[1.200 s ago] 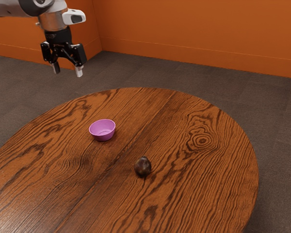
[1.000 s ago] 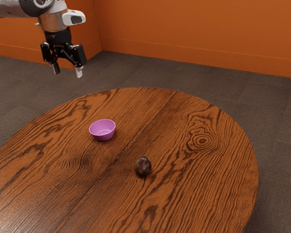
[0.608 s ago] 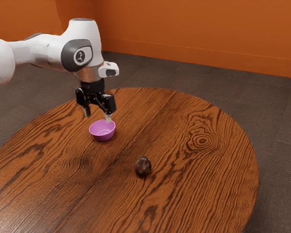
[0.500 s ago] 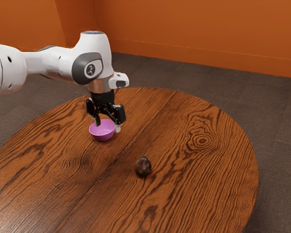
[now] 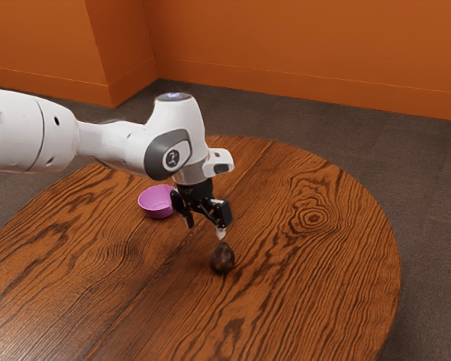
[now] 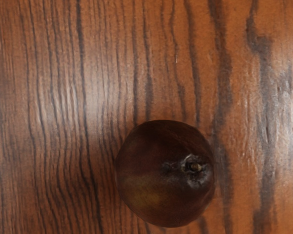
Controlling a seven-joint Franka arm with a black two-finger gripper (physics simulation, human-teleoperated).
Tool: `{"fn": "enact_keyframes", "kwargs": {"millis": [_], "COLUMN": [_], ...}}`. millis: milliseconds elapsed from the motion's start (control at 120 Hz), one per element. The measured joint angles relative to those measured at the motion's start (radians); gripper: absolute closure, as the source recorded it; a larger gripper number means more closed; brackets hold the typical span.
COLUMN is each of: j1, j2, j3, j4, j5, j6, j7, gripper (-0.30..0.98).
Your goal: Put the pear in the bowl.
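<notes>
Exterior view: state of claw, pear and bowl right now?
Claw: open, empty, above the table by the pear.
Pear: upright, stem end up, on the table, not gripped.
Bowl: upright, partly behind the claw, pear not in it.

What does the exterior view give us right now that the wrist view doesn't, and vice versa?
Exterior view: purple bowl, arm, gripper with fingers apart, orange wall, grey floor.
Wrist view: close detail of the stem end and a yellowish patch on the skin.
Both: the dark pear, resting on the wood-grain table.
</notes>
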State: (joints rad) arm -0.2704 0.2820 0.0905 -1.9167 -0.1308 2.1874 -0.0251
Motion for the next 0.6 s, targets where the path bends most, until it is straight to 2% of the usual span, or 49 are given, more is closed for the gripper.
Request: {"fn": "enact_keyframes", "kwargs": {"millis": [275,600], "j1": [-0.027,-0.03], "j2": [0.049,0.132], "j3": [0.001,0.0], "j4": [-0.043,-0.029], "j5": [-0.013,-0.02], "j6": [0.129,0.194], "j7": [0.008,0.024], "gripper": [0.02,0.02]}}
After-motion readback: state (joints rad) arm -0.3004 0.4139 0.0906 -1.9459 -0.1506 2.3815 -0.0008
